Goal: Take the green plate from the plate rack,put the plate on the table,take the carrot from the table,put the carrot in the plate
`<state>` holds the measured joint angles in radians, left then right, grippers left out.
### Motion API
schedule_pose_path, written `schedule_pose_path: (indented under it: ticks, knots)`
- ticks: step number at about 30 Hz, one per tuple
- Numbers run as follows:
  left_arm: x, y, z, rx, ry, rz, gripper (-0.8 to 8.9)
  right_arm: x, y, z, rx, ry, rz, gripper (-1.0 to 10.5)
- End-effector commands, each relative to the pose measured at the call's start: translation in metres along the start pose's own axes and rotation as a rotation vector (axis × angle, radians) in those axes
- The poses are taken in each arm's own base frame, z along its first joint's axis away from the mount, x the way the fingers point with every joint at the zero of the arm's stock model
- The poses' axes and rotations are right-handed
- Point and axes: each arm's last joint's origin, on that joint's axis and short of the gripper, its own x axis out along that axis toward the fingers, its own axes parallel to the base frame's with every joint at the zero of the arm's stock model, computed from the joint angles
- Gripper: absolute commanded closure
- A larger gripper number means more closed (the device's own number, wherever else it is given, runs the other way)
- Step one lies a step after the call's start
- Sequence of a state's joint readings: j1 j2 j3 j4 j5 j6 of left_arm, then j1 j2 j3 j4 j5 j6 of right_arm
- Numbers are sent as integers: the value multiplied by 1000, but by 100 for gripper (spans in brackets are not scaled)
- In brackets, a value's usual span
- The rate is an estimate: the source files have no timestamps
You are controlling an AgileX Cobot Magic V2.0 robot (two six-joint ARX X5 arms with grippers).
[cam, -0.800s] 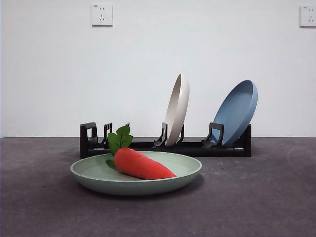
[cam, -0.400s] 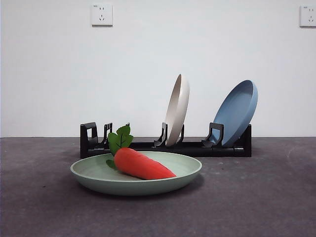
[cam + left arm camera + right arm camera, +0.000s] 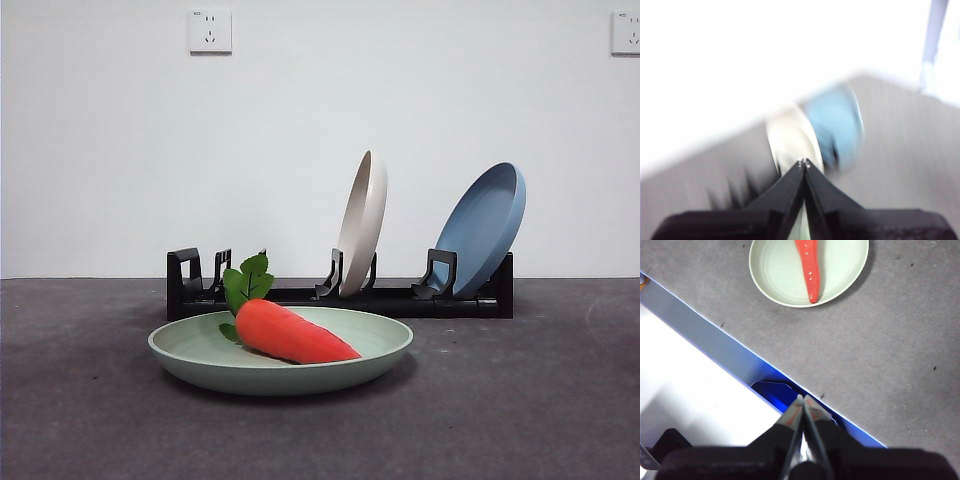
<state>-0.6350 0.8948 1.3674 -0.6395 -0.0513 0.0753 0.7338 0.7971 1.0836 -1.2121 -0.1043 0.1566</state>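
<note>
The table (image 3: 90,420) spreads dark and flat under everything, which is why the plate sits level on it with nothing to tip it. Behind, the rack (image 3: 300,295) runs along the back edge; its end slot near the carrot's leaves stands bare, and I judge that is the slot the green plate came from. The cream plate (image 3: 362,222) and the blue plate (image 3: 482,228) lean in their holders, propped on edge so each keeps its slot.

The green plate (image 3: 200,355) lies flat on the table just in front of the rack, rim up, a fair bed for what it holds. My right wrist camera looks down on it (image 3: 775,275) from well above the table's edge.

The carrot (image 3: 295,335) lies inside the plate, across the middle, leaves toward the rack and tip toward the plate's front rim. It rests on its side, cradled by the raised rim so it cannot roll out. That reads to me as the last step done.

My right gripper (image 3: 803,399) hangs clear of the table, fingers pressed together on nothing. My left gripper (image 3: 804,162) is high as well, its view smeared with blur, tips touching, clenched empty, pointing toward the rack's plates. Neither shows in the front view, so I am well out of the way.
</note>
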Motion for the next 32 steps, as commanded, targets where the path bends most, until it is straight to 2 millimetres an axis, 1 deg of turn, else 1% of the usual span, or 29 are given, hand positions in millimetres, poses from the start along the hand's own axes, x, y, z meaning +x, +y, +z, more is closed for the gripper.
schedule_pose_path:
  ticks: [1, 3, 5, 7, 10, 15, 18, 21, 24, 27, 32]
  knots:
    - [-6, 19, -4, 22, -158, 46, 816, 0, 0, 0, -11, -3, 0, 946]
    - [-15, 28, -14, 31, -237, 119, 816, 0, 0, 0, -10, -3, 0, 946]
    - [-23, 34, -31, 36, -277, 203, 815, 0, 0, 0, -10, -3, 0, 946]
    - [-29, 36, -53, 40, -289, 267, 815, 0, 0, 0, -10, -3, -1, 946]
    - [-35, 36, -92, 33, -263, 345, 816, 0, 0, 0, -10, -3, -1, 946]
    - [-35, 35, -160, 13, -194, 442, 816, 0, 0, 0, -10, -3, -1, 946]
    - [-32, 35, -194, -3, -167, 477, 815, 0, 0, 0, -10, -3, -1, 946]
    - [-29, 34, -223, -36, -139, 490, 816, 0, 0, 0, -11, -3, 0, 946]
    - [-24, 33, -248, -59, -110, 495, 815, 0, 0, 0, -11, -3, 0, 946]
    - [-19, 33, -268, -71, -77, 494, 815, 0, 0, 0, -10, -3, -1, 946]
    - [-13, 32, -294, -88, -30, 489, 815, 0, 0, 0, -11, -3, 0, 946]
